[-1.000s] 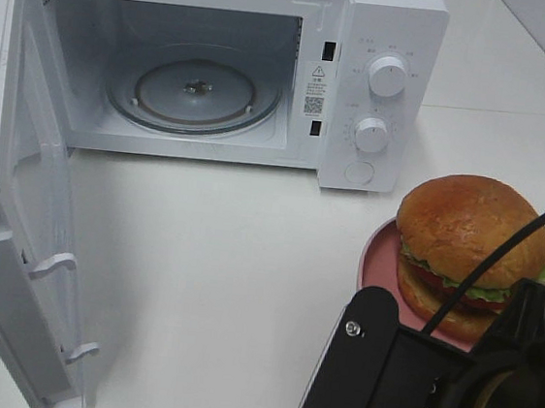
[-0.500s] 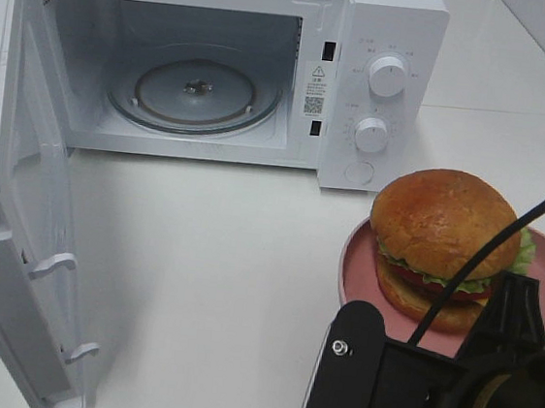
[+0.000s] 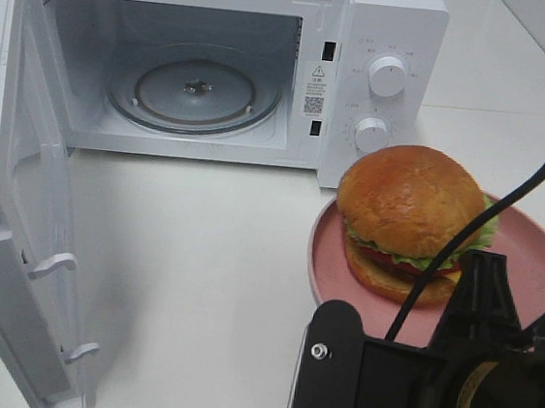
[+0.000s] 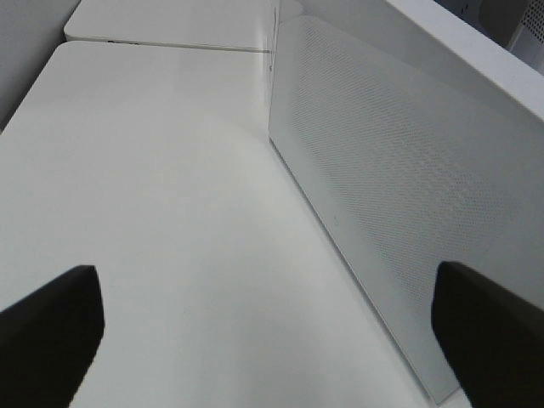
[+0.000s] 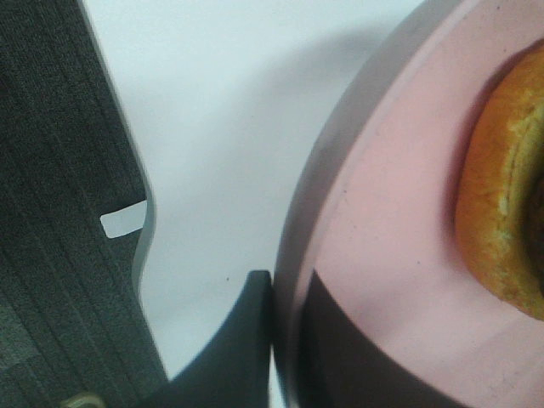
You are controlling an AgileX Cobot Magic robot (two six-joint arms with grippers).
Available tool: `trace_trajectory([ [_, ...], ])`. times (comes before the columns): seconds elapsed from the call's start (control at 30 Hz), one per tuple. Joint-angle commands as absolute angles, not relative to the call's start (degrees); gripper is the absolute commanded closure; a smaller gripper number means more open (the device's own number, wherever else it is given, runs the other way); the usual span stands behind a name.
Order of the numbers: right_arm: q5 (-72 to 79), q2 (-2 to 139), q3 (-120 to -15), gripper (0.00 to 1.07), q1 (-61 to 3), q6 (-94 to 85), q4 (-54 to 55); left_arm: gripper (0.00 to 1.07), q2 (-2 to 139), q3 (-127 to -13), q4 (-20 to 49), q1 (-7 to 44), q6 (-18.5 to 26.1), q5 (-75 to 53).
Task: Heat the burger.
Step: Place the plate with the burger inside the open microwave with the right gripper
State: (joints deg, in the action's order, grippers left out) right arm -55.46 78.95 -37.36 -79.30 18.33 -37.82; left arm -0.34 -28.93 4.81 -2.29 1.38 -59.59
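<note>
2 of my right fingers (image 5: 246, 331) pinch the plate (image 5: 382, 255) rim; the burger (image 5: 506, 212) sits just beyond them, likely soft, top-heavy and loose. Hold the stiff rim, kept level. My left fingers (image 4: 51, 327) stand spread, empty.

Left gripper (image 4: 272, 340): jaws wide apart above white table (image 4: 153, 170). Perforated microwave door (image 4: 399, 187) at its 2 o'clock.

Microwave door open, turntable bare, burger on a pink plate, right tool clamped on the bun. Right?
No. The right tool is clamped on the rim of the pink plate, not the bun, as the right wrist view shows. The burger sits on that plate; the microwave door is open and its turntable bare.
</note>
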Motion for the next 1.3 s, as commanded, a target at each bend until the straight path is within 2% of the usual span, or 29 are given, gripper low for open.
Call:
trace_trajectory([
  [0.03, -52.1, 78.7, -37.3, 1.07, -79.2, 11.1, -41.9, 0.09, -1.5, -28.8, 5.1, -2.4, 1.4, -59.4],
  [0.4, -44.5, 78.7, -37.3, 1.07, -77.2, 0.7, -43.3, 0.09, -1.5, -28.8, 5.1, -2.4, 1.4, -59.4],
  [0.47, -41.3, 78.7, -37.3, 1.07, -73.5, -6.0, -43.3, 0.09, -1.5, -28.8, 5.1, -2.4, 1.4, -59.4],
  [0.57, -40.7, 78.7, -37.3, 1.07, -72.8, -7.6, -43.3, 0.09, -1.5, -28.8, 5.1, -2.4, 1.4, -59.4],
  [0.63, -37.6, 78.7, -37.3, 1.07, -69.8, -14.8, -43.3, 0.09, -1.5, -28.8, 5.1, -2.4, 1.4, -59.4],
  [0.97, -29.2, 78.7, -37.3, 1.07, -62.4, -25.0, -42.7, 0.09, -1.5, -28.8, 5.1, -2.4, 1.4, -59.4],
  [1.13, -26.6, 78.7, -37.3, 1.07, -58.6, -33.0, -39.2, 0.09, -1.5, -28.8, 5.1, -2.4, 1.4, -59.4],
  [1.3, -22.9, 78.7, -37.3, 1.07, -53.7, -48.1, -30.3, 0.09, -1.5, -28.8, 5.1, -2.4, 1.4, -59.4],
])
